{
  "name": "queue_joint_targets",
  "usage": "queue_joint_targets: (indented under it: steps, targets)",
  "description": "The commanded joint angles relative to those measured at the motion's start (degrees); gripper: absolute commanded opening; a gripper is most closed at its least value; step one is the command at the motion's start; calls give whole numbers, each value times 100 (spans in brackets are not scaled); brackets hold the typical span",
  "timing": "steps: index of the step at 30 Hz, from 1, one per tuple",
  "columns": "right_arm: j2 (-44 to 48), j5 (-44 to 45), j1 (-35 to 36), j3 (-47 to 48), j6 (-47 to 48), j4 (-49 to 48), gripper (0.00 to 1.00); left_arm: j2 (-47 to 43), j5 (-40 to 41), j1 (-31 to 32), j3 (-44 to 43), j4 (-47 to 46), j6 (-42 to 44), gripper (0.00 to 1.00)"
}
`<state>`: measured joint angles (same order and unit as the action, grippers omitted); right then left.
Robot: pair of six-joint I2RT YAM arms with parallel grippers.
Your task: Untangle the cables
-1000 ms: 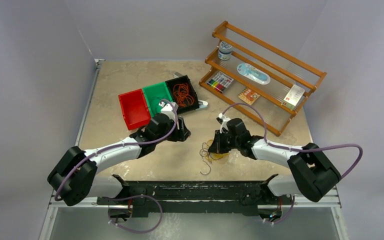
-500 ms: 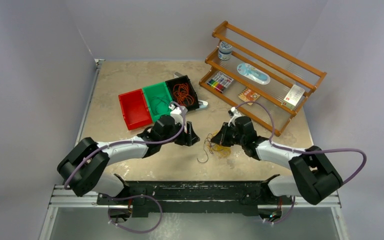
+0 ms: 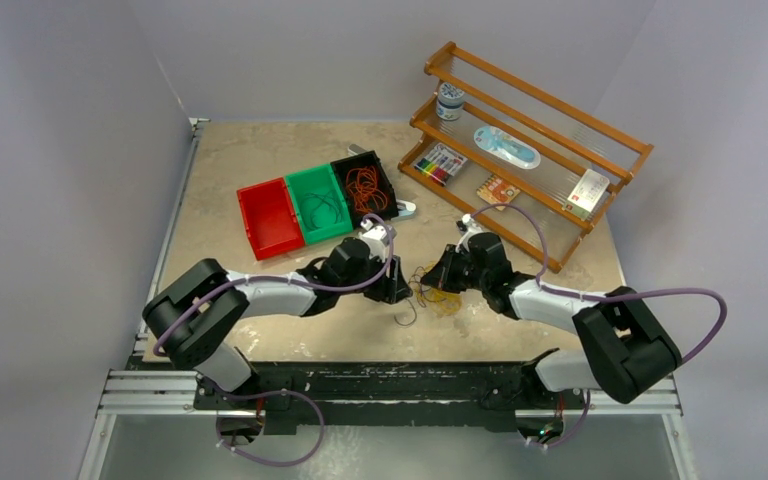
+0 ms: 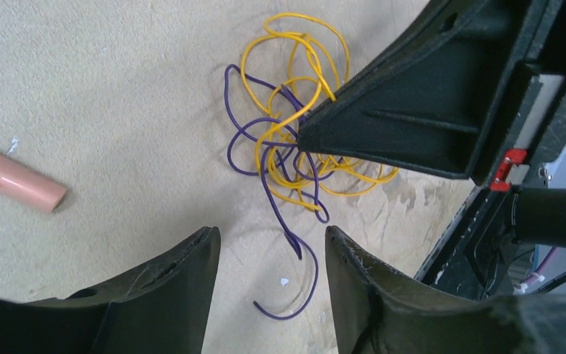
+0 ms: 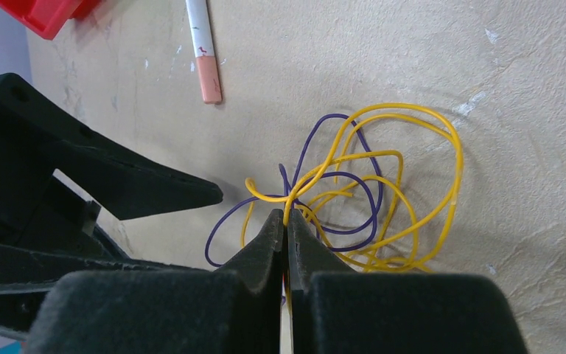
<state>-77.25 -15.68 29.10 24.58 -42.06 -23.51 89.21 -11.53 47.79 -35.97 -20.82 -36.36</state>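
Black, the left gripper [image 4: 271, 236] is half open at the frame's bottom edge, over the purple cable [image 4: 269, 192]. Mid-frame, the yellow cable [image 5: 405, 105] is pinched by the right gripper [image 5: 286, 219]. Pulled now, the knot could be tightened, or the tangle dragged whole.

1. Top external: high above and behind the arm bases [image 3: 224, 370], looking down on the whole table [image 3: 260, 160]; bases at 6 o'clock.
2. Left wrist: close over the cables [image 4: 276, 158], the left gripper [image 4: 270, 236] at 6 o'clock.
3. Right wrist: equally close, facing the same cables from the opposite side.
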Motion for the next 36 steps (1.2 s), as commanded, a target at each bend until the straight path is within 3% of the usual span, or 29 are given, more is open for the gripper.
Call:
queue_joint_targets:
  steps: [1, 5, 6, 8, 14, 23, 36]
  targets:
    - [13, 92, -36, 38, -46, -220, 0, 212, 116, 37, -285, -519, -29, 49]
    - [40, 104, -34, 30, -34, -210, 0, 419, 158, 37, -420, -543, -25, 26]
    - [109, 179, -34, 30, -21, -151, 0, 406, 187, 40, -459, -528, -22, 8]
    - [202, 295, -31, 19, -8, -84, 0, 313, 292, 37, -508, -344, 31, 0]
    - [532, 860, -36, 4, 81, 242, 1, -287, 841, 32, -833, 898, 448, 0]
    - [553, 1134, -28, -38, 163, 285, 30, -889, 1616, 31, -1589, 2440, 929, 0]
    - [-180, 1147, -36, -101, 313, -179, 31, -1354, 2344, 17, -2776, 3715, 1230, 0]
